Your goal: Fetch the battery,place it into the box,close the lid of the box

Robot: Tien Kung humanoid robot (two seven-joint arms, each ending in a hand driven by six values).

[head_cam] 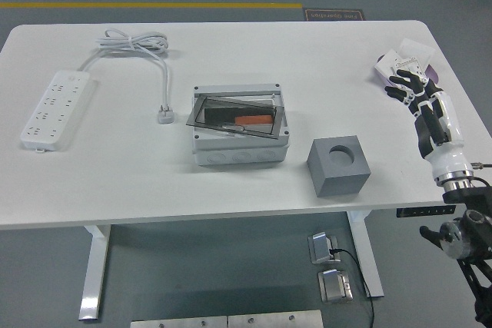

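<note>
Inside the grey box (241,147) (smoked lid (233,115) askew) lies an orange battery (254,120).

My right hand (419,97) has five slim black fingers (400,86) with white segments between the joints, and a glossy white and black shell over its back. Below it my wrist is a white cuff ending in a metal ring, then black jointed arm hardware (465,240).
</note>
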